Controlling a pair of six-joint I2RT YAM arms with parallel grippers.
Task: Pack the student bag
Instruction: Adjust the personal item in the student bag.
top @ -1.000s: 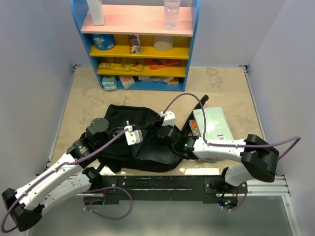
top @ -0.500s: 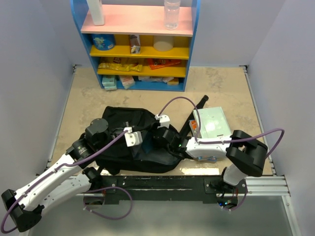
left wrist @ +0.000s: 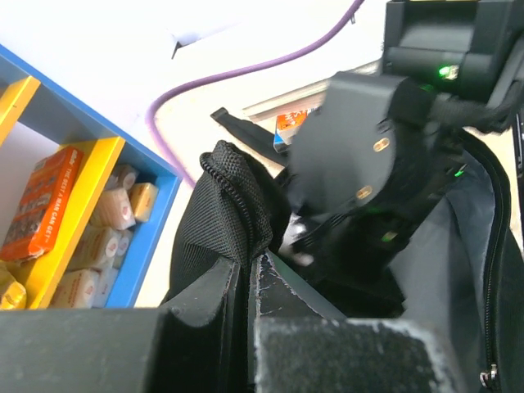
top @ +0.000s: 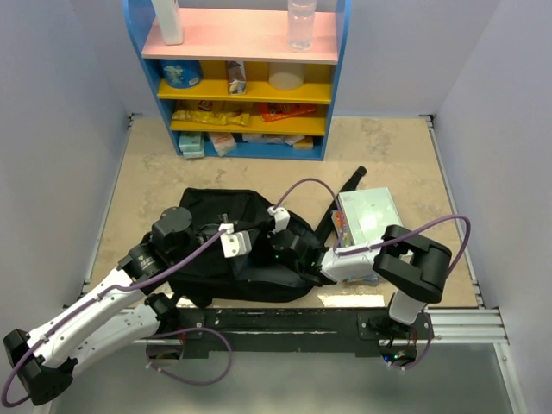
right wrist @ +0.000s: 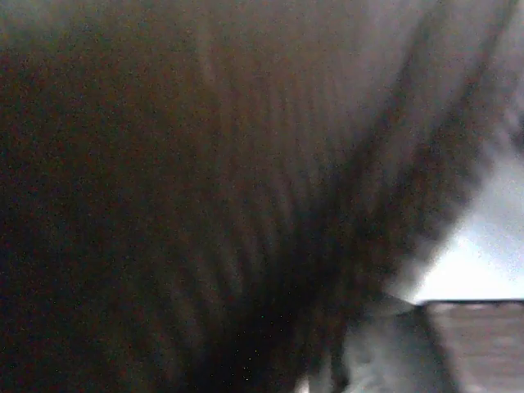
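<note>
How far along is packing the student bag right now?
Done: the student bag lies unzipped. In hand: the left gripper pinches its rim open while the right gripper reaches inside; whether it holds anything is hidden. Left: a pale green book lies outside, beside the bag.

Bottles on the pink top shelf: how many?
2: a white bottle at the left end of the pink top shelf, a clear bottle right of centre. Nothing blocks that shelf.

R gripper tips buried in student bag mouth, jaw gap unreadable. R wrist cam: dark brown blur, bright patch at lower right. Bag interior hidden in shadow.
</note>
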